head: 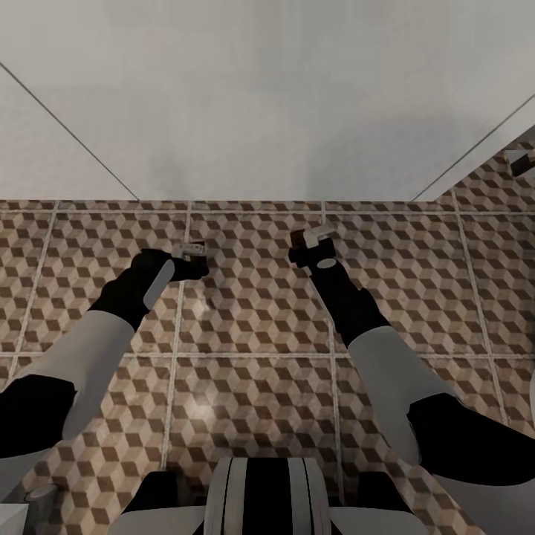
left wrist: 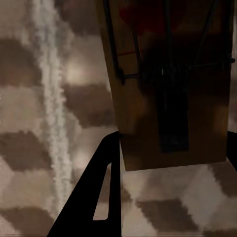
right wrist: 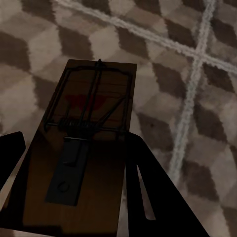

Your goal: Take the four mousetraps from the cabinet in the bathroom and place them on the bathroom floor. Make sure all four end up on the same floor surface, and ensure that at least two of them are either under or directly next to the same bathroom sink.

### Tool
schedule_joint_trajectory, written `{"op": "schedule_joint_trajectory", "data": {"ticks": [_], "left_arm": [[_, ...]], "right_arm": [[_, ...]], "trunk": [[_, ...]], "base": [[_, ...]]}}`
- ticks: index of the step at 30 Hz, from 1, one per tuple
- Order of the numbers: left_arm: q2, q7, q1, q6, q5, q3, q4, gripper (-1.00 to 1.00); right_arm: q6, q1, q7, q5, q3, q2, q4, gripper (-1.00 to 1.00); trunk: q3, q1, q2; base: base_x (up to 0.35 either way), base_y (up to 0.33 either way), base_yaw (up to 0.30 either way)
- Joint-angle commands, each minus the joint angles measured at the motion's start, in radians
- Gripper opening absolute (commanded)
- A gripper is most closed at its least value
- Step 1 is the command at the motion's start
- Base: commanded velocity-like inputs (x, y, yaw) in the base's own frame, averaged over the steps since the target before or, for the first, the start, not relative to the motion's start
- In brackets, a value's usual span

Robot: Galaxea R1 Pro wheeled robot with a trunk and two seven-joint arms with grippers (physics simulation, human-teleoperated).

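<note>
Both arms reach forward over the bathroom floor (head: 253, 312), tiled in a brown, beige and white cube pattern. My left gripper (head: 190, 256) is shut on one end of a tan mousetrap (head: 192, 247). In the left wrist view that mousetrap (left wrist: 192, 98) hangs between the black fingers (left wrist: 96, 197) just above the tiles. My right gripper (head: 312, 244) is shut on a second mousetrap (head: 310, 235). The right wrist view has this mousetrap (right wrist: 94, 123), wire frame and red spot up, between my right gripper (right wrist: 76, 143) jaws. The sink is out of view.
A pale grey cabinet front rises straight ahead, and the tiles go on past its right side. A small white and brown object (head: 521, 160) sits at the far right near the cabinet. A white rim (head: 531, 394) shows at the right edge. Open tiles lie under and between the arms.
</note>
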Motion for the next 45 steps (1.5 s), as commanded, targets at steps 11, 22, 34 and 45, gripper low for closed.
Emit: {"op": "schedule_joint_trajectory", "data": {"ticks": [11,22,34,45], "left_arm": [[0.017,0.001,-0.001,-0.033,0.012,0.01,-0.018,-1.0],[0.027,0.001,-0.001,-0.037,0.013,0.013,-0.173,-1.0],[0.031,0.001,-0.001,-0.037,0.013,0.011,-0.183,-1.0],[0.036,-0.001,0.0,-0.037,0.015,0.009,-0.163,-1.0]], "right_arm": [[0.003,0.0,0.001,0.004,0.005,0.0,-0.006,-1.0],[0.002,0.0,0.001,0.004,0.006,0.0,-0.016,-1.0],[0.0,0.0,-0.001,0.005,0.007,0.0,-0.016,-1.0],[0.002,0.0,-0.002,0.005,0.007,0.0,-0.016,-1.0]], "trunk": [[-0.001,0.0,0.0],[-0.001,0.0,0.0],[-0.001,0.0,0.0],[-0.001,0.0,0.0]], "base": [[0.0,0.0,0.0],[0.0,0.0,0.0],[0.0,0.0,0.0],[0.0,0.0,0.0]]}}
